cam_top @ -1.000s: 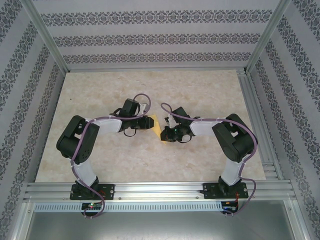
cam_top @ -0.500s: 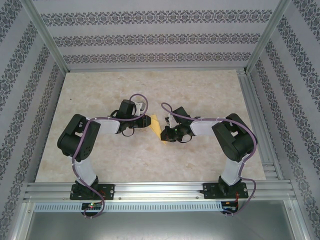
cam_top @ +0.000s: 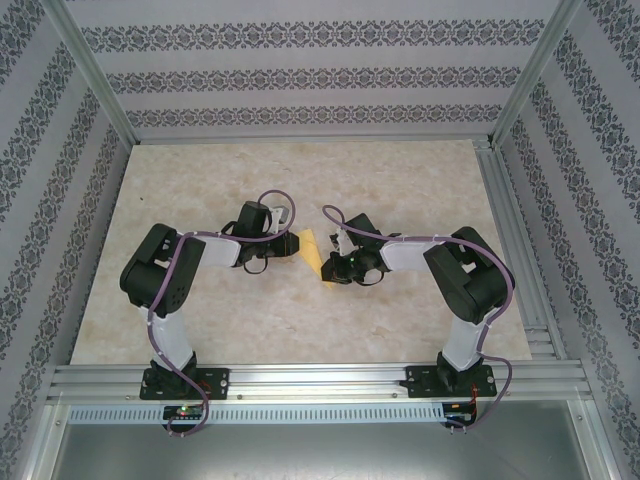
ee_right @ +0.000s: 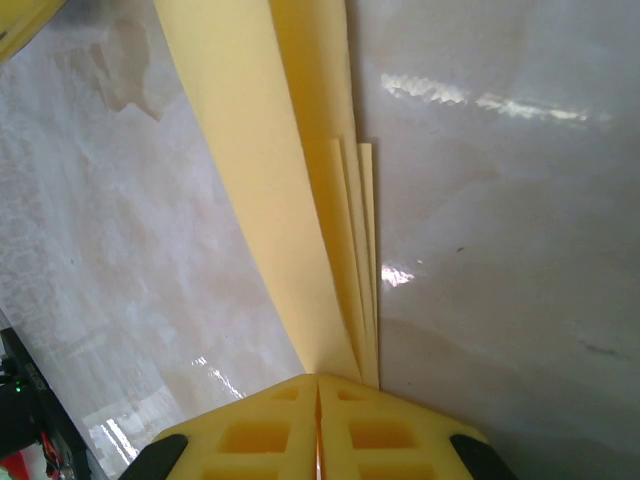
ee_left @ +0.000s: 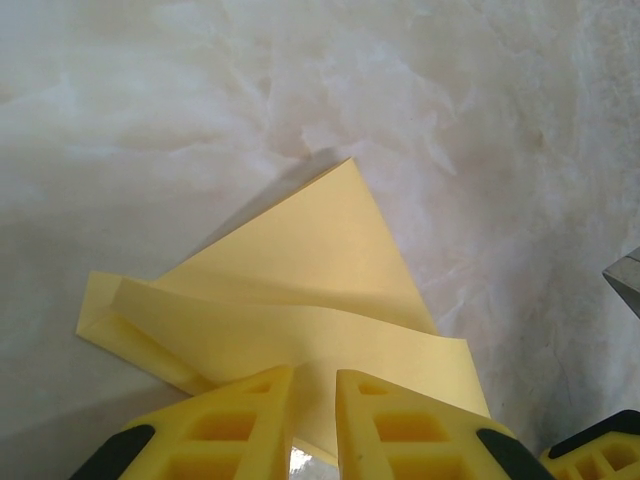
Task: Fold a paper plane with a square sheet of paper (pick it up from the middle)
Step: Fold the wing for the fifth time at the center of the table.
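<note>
The paper plane (cam_top: pixel 315 250) is the yellow-orange sheet folded into a pointed, layered shape, lying on the table between both grippers. In the left wrist view its triangular point (ee_left: pixel 330 250) faces away, and a loose flap curves up toward the fingers. My left gripper (ee_left: pixel 315 372) stands slightly open, with a narrow gap over the flap's near edge. From above, the left gripper (cam_top: pixel 297 243) sits at the paper's left edge. My right gripper (ee_right: pixel 319 378) is shut on the folded layers (ee_right: pixel 300 220) at their near end. From above, the right gripper (cam_top: pixel 328 270) is at the paper's lower right.
The pale marble-patterned tabletop (cam_top: pixel 200 300) spreads around both arms. Aluminium rails (cam_top: pixel 510 250) and patterned walls enclose it. A tip of the other gripper shows at the right edge (ee_left: pixel 625 275) of the left wrist view.
The left arm's elbow has shifted up and slightly right, and its gripper has drawn a little to the left at the paper's edge. The right arm and the paper have stayed put.
</note>
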You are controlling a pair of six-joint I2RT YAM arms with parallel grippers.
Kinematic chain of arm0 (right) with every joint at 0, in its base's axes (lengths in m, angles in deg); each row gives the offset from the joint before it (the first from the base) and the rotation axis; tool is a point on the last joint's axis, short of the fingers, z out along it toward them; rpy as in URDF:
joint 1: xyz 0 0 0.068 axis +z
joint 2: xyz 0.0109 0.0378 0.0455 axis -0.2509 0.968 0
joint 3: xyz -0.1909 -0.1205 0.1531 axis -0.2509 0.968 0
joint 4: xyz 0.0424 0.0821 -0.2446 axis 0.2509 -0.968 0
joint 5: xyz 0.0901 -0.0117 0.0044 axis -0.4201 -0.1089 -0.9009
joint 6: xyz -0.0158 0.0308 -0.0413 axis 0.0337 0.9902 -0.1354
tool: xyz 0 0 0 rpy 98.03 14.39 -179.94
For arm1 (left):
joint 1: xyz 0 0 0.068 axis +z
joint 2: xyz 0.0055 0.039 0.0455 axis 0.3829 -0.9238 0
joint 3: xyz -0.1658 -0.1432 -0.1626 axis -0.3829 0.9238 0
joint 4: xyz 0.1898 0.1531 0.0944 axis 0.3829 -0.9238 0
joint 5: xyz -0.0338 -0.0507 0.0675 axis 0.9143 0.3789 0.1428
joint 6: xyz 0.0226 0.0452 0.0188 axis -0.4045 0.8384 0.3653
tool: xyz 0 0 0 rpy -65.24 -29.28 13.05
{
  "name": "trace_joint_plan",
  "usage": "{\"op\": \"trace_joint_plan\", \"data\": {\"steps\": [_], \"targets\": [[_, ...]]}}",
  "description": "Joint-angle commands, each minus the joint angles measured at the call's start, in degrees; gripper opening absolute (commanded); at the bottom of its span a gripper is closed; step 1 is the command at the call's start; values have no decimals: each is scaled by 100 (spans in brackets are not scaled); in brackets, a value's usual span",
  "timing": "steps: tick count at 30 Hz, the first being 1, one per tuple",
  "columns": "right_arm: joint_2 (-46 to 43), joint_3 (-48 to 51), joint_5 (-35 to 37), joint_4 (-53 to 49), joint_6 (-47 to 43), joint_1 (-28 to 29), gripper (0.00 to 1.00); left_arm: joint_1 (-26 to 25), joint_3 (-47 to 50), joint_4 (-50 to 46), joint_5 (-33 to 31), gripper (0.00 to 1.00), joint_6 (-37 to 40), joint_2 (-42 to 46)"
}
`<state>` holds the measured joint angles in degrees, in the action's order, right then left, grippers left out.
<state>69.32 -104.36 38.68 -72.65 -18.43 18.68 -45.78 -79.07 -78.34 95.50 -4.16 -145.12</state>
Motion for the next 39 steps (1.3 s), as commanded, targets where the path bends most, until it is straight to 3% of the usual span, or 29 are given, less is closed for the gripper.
{"op": "trace_joint_plan", "data": {"steps": [1, 12, 21, 34, 39], "targets": [[421, 290, 652, -658, -31, -36, 9, 89, -135, 85, -70, 20, 15, -163], [508, 304, 795, -832, -89, -34, 9, 123, -417, -433, -277, 19, 128, -273], [511, 304, 1065, -1082, -129, -34, 9, 243, -392, -962, -1174, 19, -159, -149], [518, 310, 1065, -1045, -133, -17, 9, 526, -1022, -1580, -1403, 21, -134, -210], [506, 277, 1039, -1040, -132, -24, 9, 587, -964, -1507, -1200, 21, -127, 93]]}}
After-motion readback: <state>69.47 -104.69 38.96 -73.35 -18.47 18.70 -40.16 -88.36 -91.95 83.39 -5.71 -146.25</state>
